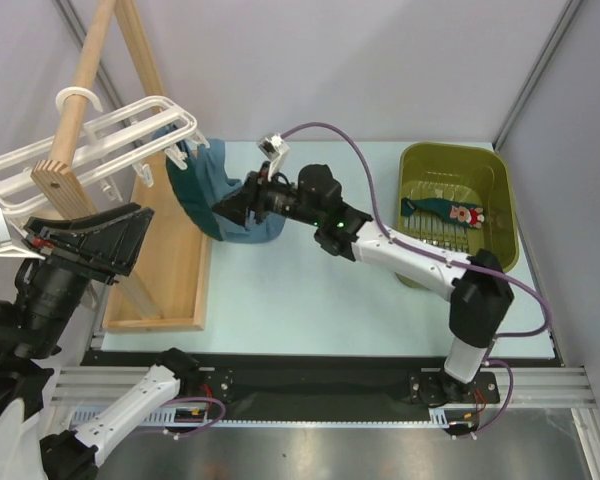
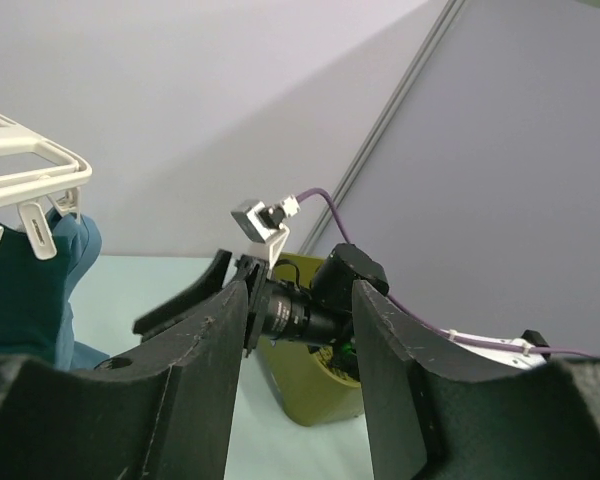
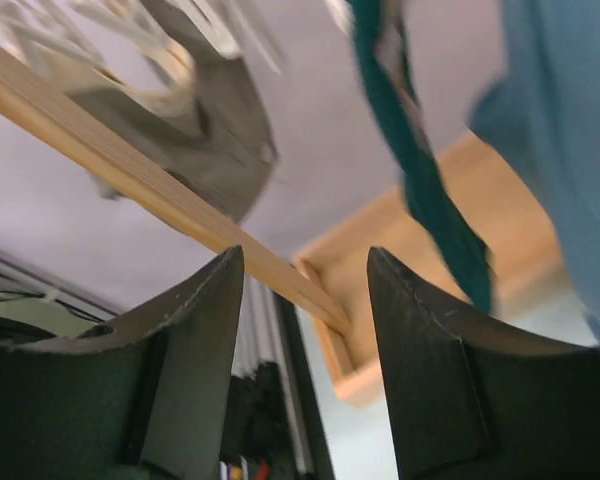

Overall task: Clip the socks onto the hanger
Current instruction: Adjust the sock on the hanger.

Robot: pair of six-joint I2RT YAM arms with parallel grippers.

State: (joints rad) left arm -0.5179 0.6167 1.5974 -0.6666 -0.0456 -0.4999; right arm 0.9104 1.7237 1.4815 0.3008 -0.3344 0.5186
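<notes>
The white hanger (image 1: 100, 140) hangs from the wooden rack at the upper left. Two socks dangle from its clips, a dark teal one (image 1: 188, 195) and a steel-blue one (image 1: 223, 170). My right gripper (image 1: 230, 207) is right beside them, open with nothing between its fingers. In the right wrist view (image 3: 305, 265) the teal sock (image 3: 420, 170) and the blue sock (image 3: 560, 130) hang above and to the right. My left gripper (image 1: 143, 232) is open and empty below the hanger. In the left wrist view (image 2: 300, 300) the hanger's clips (image 2: 40, 232) show at the left.
The wooden A-frame rack (image 1: 170, 260) stands on the left of the table. An olive-green bin (image 1: 505, 190) at the right holds a teal sock with a red-and-white motif (image 1: 442, 210). The right arm's purple cable (image 1: 350, 150) arcs over the table.
</notes>
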